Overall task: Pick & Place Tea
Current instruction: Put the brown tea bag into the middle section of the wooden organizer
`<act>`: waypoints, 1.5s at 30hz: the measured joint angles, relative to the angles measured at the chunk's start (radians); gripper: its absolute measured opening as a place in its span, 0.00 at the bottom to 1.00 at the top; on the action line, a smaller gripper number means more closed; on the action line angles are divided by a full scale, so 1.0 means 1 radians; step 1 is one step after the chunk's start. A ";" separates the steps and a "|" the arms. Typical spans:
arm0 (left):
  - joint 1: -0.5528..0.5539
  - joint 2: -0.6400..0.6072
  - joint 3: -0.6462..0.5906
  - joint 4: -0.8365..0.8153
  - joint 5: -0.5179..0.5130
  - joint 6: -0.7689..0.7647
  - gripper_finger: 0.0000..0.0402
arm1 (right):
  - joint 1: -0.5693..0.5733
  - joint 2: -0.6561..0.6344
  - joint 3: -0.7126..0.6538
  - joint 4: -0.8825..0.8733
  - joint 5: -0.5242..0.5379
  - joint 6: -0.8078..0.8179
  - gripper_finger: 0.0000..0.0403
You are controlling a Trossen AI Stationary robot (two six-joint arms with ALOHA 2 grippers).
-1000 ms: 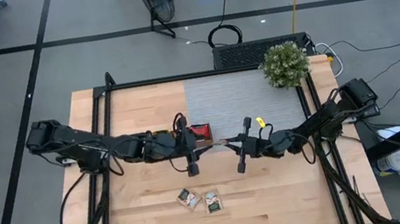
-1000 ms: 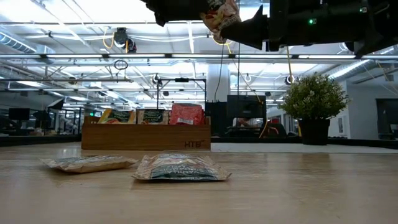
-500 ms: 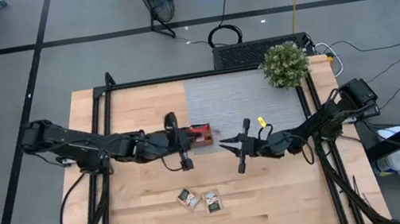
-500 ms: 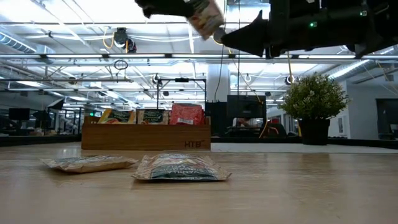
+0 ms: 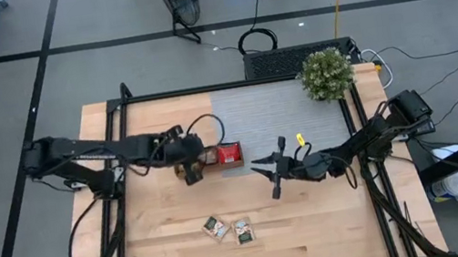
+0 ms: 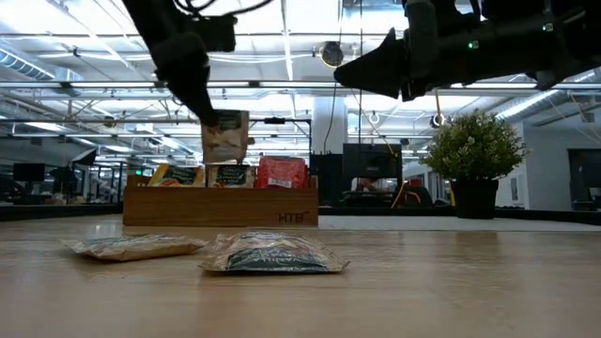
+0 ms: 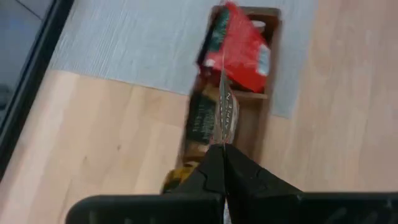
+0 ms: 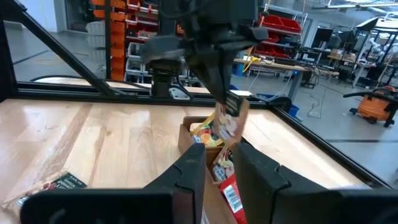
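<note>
The left gripper (image 6: 218,120) hangs above the wooden tray (image 6: 220,206), pinched tight on a tea sachet (image 6: 225,138) dangling over the sachets in the tray's compartments. The right gripper (image 5: 256,167) hovers beside the tray, fingers slightly parted and empty. Two more sachets (image 5: 229,229) lie flat on the table (image 5: 318,225).

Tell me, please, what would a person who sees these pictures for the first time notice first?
First, the left gripper, shut on a tea sachet that hangs above the wooden tray at the table's middle. Next, the right gripper, held in the air just right of the tray. Last, two sachets lying flat on the table's near part.
</note>
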 joint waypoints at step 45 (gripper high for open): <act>0.047 0.015 0.002 0.161 0.005 0.000 0.38 | 0.026 0.000 0.035 -0.211 -0.363 -0.018 0.31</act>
